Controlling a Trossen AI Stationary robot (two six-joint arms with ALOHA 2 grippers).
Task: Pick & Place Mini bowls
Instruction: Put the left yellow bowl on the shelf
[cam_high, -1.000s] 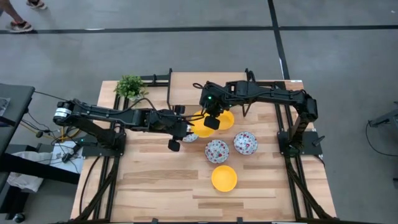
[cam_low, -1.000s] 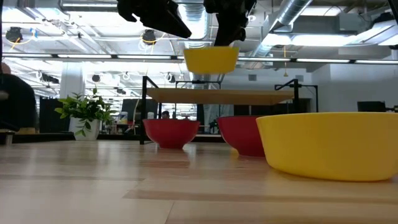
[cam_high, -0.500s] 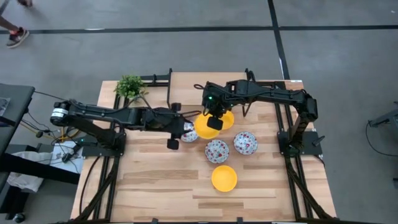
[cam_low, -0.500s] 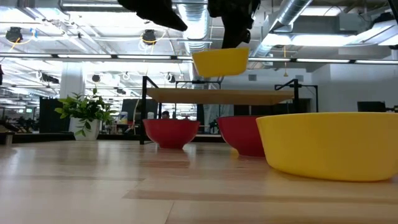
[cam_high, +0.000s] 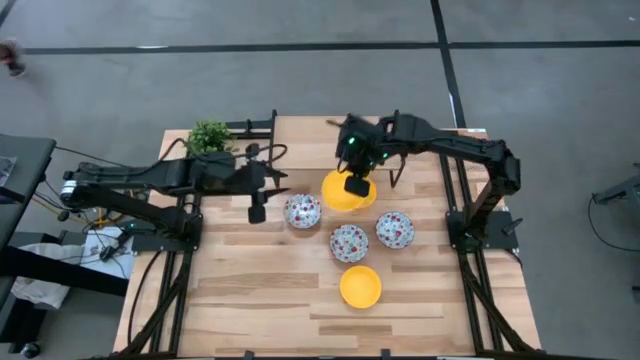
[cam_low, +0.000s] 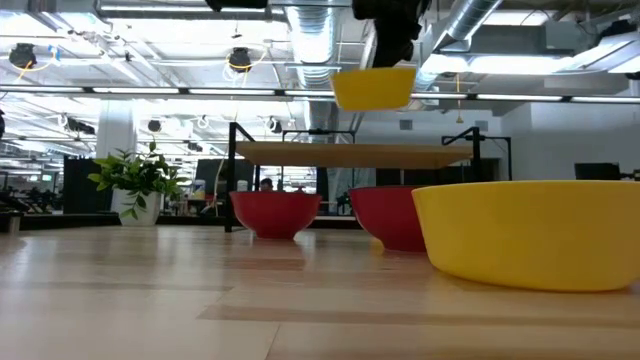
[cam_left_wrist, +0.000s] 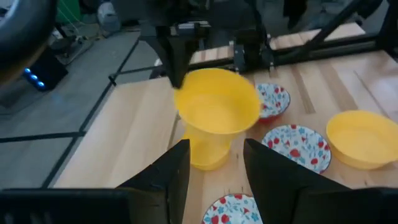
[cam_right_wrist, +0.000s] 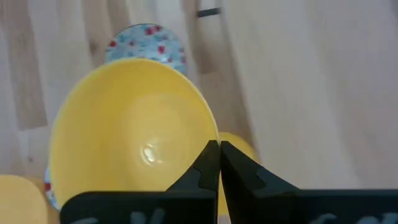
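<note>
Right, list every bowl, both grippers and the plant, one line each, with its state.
right gripper: shut on the rim of a yellow bowl.
held yellow bowl: lifted clear of the table, upright.
second yellow bowl: on the table beneath the held one.
third yellow bowl: on the table, upright, empty.
three floral bowls: on the table, upright, empty.
left gripper: open, holding nothing.
potted plant: upright at the table's corner.

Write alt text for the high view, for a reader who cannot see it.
Seen from above, the right gripper holds a yellow bowl by its rim over the wooden table. Three floral bowls and another yellow bowl sit on the table nearby. The left gripper hangs open beside the leftmost floral bowl, near a small potted plant.
</note>
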